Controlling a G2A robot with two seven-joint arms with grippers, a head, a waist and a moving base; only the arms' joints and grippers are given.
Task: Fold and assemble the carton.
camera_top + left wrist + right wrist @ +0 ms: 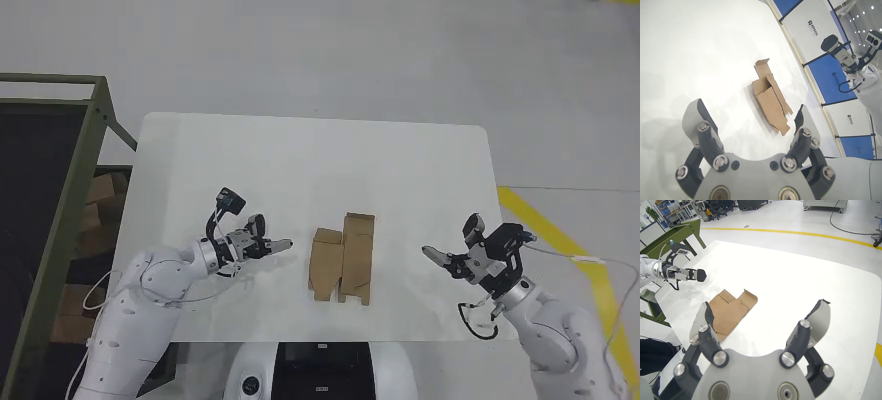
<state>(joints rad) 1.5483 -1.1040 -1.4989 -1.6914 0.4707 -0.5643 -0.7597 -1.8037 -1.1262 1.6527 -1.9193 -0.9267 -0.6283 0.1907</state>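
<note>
1. The carton [341, 265] lies flattened on the counter [300, 160], toward the near edge, between my two arms and touching neither.
2. My left fingers [706, 117] are spread wide and empty to its left. My right fingers [709, 315] are the same, to its right.
3. I judge the folding not yet begun. I should come in low from both sides, pinch opposite panels rather than the loose end flaps, and ease the sleeve square before tucking.

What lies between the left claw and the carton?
Nothing: in the top view, a bare stretch of white table separates the left claw from the carton.
</note>
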